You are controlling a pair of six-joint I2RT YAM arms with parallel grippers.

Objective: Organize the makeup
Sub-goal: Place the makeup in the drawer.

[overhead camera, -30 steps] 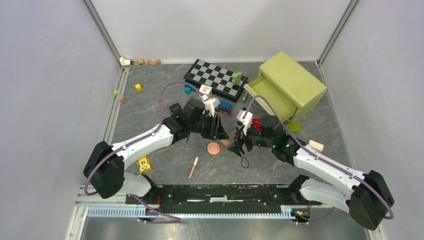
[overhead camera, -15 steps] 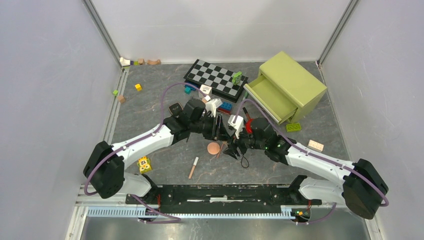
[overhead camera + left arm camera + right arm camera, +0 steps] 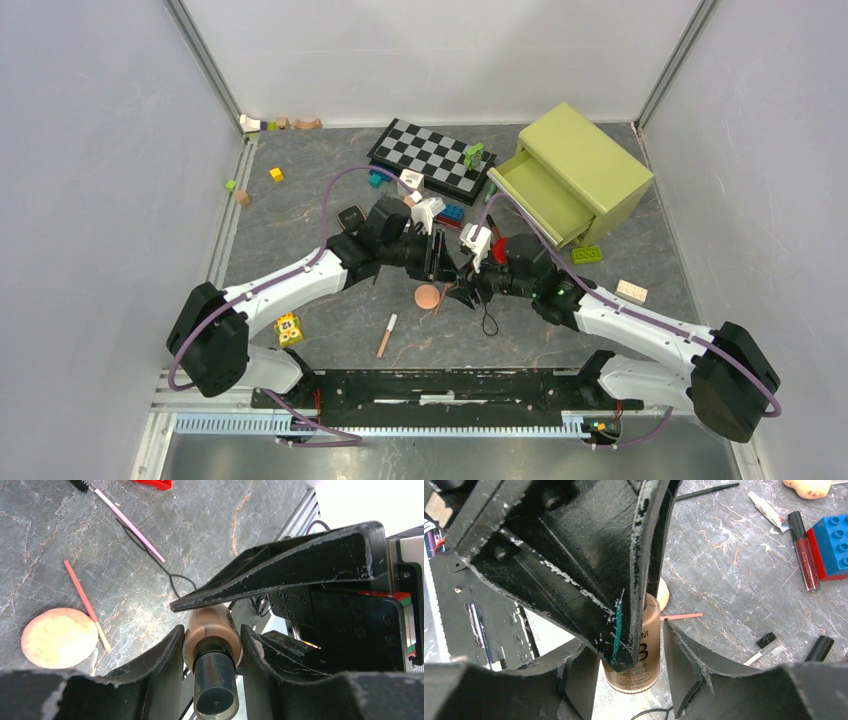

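The left gripper (image 3: 212, 629) clamps a small tan bottle (image 3: 214, 647) across its body, one black finger pressed to each side and the dark cap pointing back toward the wrist camera. The right gripper (image 3: 626, 637) meets it head-on from the opposite side. Its jaws stand partly apart, one on each side of the bottle's base. A sliver of gap shows on one side, and the other side is hidden behind a left finger. In the left wrist view, one right finger lies across the top of the bottle's far end.

From above, the two grippers come nose to nose at the middle of the grey marbled table (image 3: 300, 215), with the bottle between them. The round peach puff (image 3: 427, 296) lies on the table just beside them, and a thin pink pencil (image 3: 86, 605) rests against its edge. A pink-handled brush (image 3: 131, 526) lies farther out. A red lip gloss tube (image 3: 804, 550) lies beside a blue brick (image 3: 834, 540).
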